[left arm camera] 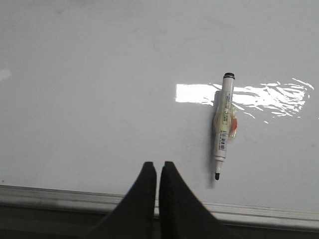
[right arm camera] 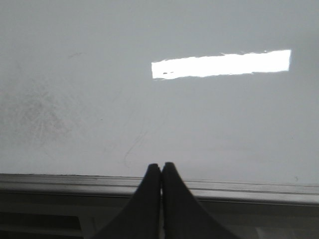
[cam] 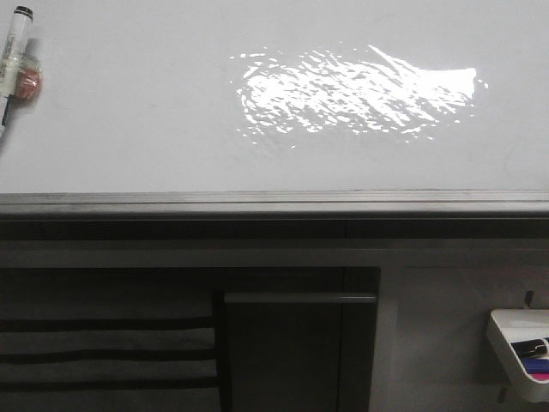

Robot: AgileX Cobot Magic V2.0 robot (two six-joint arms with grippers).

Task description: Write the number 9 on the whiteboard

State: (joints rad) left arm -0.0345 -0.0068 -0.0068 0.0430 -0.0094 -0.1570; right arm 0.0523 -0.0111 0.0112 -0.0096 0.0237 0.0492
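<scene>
The whiteboard (cam: 129, 112) lies flat with a bright glare patch and a grey metal edge strip (cam: 274, 202) at its near side. No number 9 shows on it; only faint smudges show in the right wrist view. A white marker (cam: 12, 60) with a black tip lies uncapped at the board's far left; it also shows in the left wrist view (left arm camera: 224, 124). My left gripper (left arm camera: 158, 164) is shut and empty, just inside the board's near edge, beside the marker's tip. My right gripper (right arm camera: 161, 165) is shut and empty over the board's (right arm camera: 149, 109) near edge.
A small white tray (cam: 519, 352) holding dark and blue items stands below the board at the lower right. A dark frame with slats and a panel (cam: 292, 343) runs below the board's edge.
</scene>
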